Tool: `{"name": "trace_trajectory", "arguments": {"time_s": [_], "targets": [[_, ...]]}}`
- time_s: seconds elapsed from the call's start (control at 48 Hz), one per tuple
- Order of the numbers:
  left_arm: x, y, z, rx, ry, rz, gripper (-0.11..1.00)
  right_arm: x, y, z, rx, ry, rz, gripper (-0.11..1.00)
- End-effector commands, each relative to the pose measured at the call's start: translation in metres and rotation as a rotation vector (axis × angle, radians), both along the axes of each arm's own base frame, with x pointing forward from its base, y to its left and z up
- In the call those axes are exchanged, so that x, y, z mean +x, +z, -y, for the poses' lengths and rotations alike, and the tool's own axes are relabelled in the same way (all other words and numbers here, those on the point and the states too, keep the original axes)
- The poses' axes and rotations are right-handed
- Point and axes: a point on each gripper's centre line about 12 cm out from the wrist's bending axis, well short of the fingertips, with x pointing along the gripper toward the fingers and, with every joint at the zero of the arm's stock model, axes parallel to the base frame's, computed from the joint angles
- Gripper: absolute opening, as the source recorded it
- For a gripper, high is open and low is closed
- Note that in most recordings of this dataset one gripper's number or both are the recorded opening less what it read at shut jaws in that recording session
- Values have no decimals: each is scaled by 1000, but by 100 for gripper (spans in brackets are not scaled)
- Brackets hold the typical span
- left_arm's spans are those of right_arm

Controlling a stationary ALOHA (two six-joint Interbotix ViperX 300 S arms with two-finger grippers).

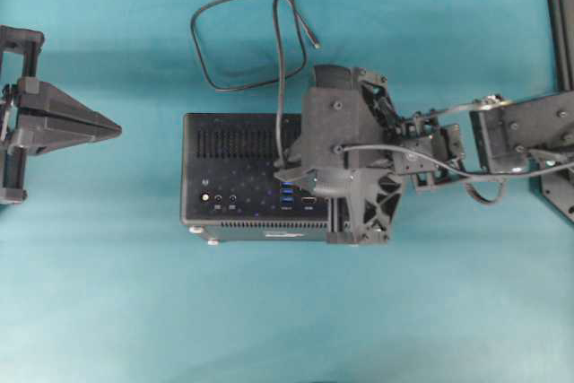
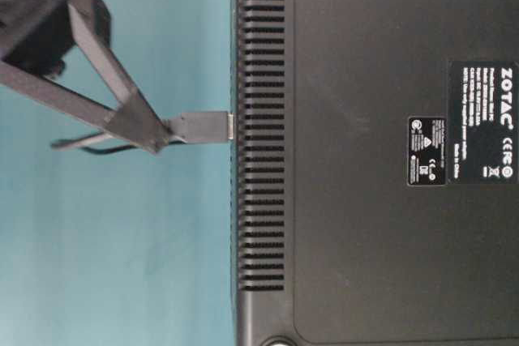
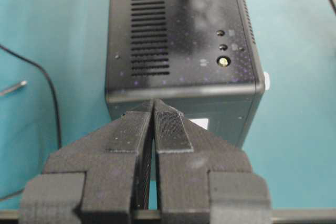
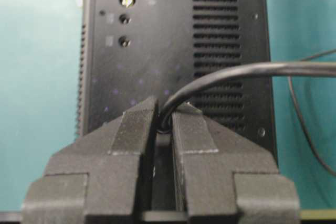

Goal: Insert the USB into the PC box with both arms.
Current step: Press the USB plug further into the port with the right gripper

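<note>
Right pincer [image 2: 158, 139] reaches over the PC box [image 1: 233, 221], clamped on the USB [image 2: 203, 126], whose tip touches the box; left pincer [image 3: 154, 116] closed, empty, hovering just beside.

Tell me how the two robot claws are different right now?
The right claw is pinching the USB plug's black cable and sits over the computer box. The left claw is shut on nothing and waits just off the box's end, not touching it. Both are black, pointed and closed.
</note>
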Motion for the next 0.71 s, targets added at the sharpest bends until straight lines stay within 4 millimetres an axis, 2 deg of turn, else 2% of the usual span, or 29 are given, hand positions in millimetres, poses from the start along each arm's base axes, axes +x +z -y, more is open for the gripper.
{"name": "trace_trajectory", "arguments": {"time_s": [0.0,0.354,0.688], "targets": [[-2,9,0,0,-1,35,0,0,-10,4,5,-16,-18,6],[-2,9,0,-7,1,37,0,-3,-8,-15,66,-5,-18,6],[-2,9,0,-7,1,35,0,-1,-10,17,-3,-66,-14,6]]}}
